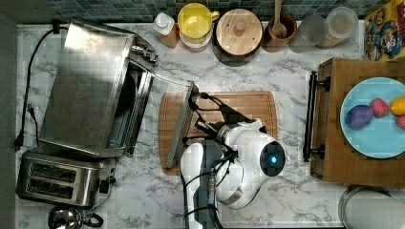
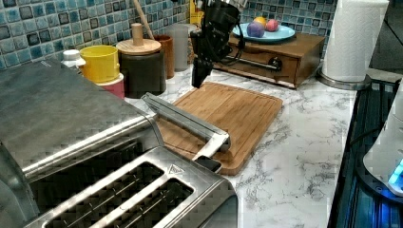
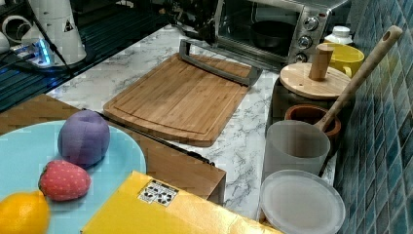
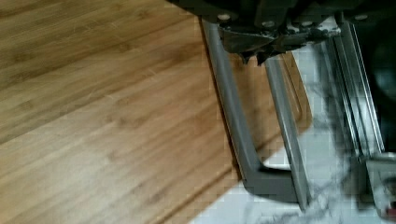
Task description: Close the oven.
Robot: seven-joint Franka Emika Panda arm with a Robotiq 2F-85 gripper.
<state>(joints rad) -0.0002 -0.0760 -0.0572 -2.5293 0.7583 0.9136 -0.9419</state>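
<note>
Oven (image 1: 86,90): on the counter at the top view's left, beside the toaster (image 1: 59,177); door (image 1: 165,102) dropped open, its handle (image 1: 180,125) over the board's (image 1: 229,117) left edge.
Gripper (image 2: 199,76): hangs above the board near the handle; the fingers are closed.

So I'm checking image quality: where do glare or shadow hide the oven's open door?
In the top view, glare whitens the oven top, and its glass door is see-through; in the wrist view, the gripper darkens the door handle beneath it.
</note>
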